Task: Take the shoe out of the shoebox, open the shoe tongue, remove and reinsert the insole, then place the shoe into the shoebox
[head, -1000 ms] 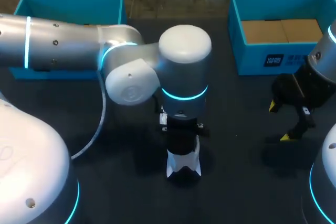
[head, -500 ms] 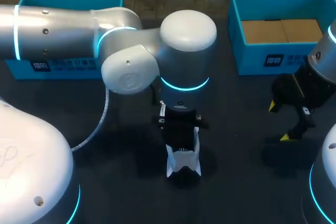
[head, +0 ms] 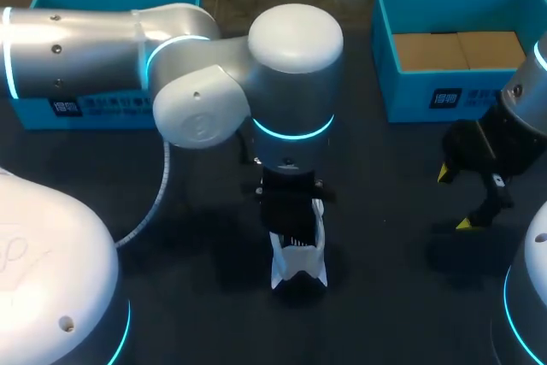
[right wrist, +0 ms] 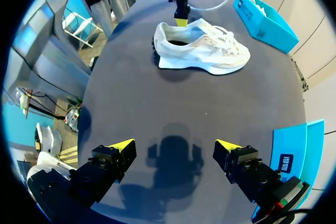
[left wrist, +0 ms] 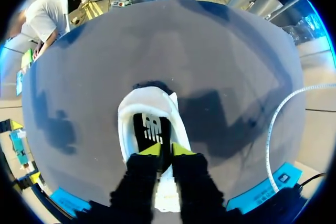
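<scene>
Nearest me, at about 6 o'clock from the middle of the dark surface (head: 385, 297), the white shoe (head: 299, 258) stands upright on its sole, out of any box, with its heel toward me and its toe away from me. My left hand (left wrist: 160, 149) is just above the shoe's opening. Its yellow tips are drawn almost together, and the heel end of the dark insole (left wrist: 151, 128) lies below them. My right hand (right wrist: 174, 144) hovers at about 4 o'clock, well apart from the shoe, spread wide and holding nothing. Farther off, the left blue box (head: 111, 6) sits at 10 o'clock and the right blue box (head: 389, 74), with brown cardboard inside, at 2 o'clock. I cannot tell which one is the shoebox. The insole should be thin, light and floppy, so its heel edge is the sensible place to grip and peel from. It may cling to the lining and drag the light shoe up with it. The upper looks soft and would crumple in a squeeze. The sole and heel collar seem firmer and are probably the better places to hold the shoe when carrying it back.
</scene>
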Available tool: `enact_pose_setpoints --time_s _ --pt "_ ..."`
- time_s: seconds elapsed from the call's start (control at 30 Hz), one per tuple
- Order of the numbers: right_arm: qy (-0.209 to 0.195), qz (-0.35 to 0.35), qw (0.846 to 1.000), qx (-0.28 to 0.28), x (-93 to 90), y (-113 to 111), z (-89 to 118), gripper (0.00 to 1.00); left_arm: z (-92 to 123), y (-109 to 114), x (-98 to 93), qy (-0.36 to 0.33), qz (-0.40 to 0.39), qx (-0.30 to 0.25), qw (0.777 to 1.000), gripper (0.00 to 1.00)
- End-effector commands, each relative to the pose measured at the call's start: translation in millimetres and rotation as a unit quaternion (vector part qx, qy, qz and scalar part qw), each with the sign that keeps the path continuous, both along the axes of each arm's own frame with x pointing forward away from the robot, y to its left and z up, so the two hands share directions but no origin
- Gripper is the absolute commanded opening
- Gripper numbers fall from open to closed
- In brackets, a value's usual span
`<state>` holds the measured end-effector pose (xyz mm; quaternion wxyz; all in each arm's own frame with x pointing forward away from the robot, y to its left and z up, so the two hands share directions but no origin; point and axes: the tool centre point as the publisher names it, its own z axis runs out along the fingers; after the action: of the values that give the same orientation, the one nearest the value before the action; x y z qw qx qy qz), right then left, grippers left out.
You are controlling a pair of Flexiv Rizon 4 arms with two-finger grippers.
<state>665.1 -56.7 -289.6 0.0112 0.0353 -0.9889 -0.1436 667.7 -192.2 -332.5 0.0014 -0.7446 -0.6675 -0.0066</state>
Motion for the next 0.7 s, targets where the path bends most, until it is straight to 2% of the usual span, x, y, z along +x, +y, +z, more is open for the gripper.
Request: enact_pose_setpoints --time_s 0.03,0.1,0.17,0.3,0.5,0.57,0.6,0.63,0.7 --pt "-0.001 0.000 1.000 -0.001 -0.5 0.1 -0.5 1.00 -15.3 -6.4 4.2 0.004 0.006 0.001 1.000 0.65" --pt "-0.001 0.000 1.000 -0.001 -0.5 0.1 -0.5 1.00 -18.9 -7.9 6.5 0.010 0.009 -0.001 1.000 0.90" --pt "-0.001 0.000 1.000 -0.001 -0.5 0.1 -0.5 1.00 -22.0 -9.6 8.4 0.012 0.012 -0.002 1.000 0.96" --pt "-0.001 0.000 1.000 -0.001 -0.5 0.1 -0.5 1.00 -24.4 -12.6 9.8 0.012 0.019 -0.011 1.000 0.99" --pt "-0.001 0.000 1.000 -0.001 -0.5 0.1 -0.5 1.00 -23.8 -15.9 10.0 0.016 0.026 -0.021 0.999 0.91" --pt "-0.001 0.000 1.000 -0.001 -0.5 0.1 -0.5 1.00 -22.2 -15.8 8.8 0.016 0.025 -0.022 0.999 0.84" --pt "-0.001 0.000 1.000 -0.001 -0.5 0.1 -0.5 1.00 -22.2 -15.8 8.8 0.016 0.025 -0.022 0.999 0.84" --pt "-0.001 0.000 1.000 -0.001 -0.5 0.1 -0.5 1.00 -20.8 -15.4 8.0 0.013 0.023 -0.023 0.999 0.77" --pt "-0.001 0.000 1.000 -0.001 -0.5 0.1 -0.5 1.00 -21.8 -15.1 8.7 0.008 0.024 -0.021 0.999 0.76"
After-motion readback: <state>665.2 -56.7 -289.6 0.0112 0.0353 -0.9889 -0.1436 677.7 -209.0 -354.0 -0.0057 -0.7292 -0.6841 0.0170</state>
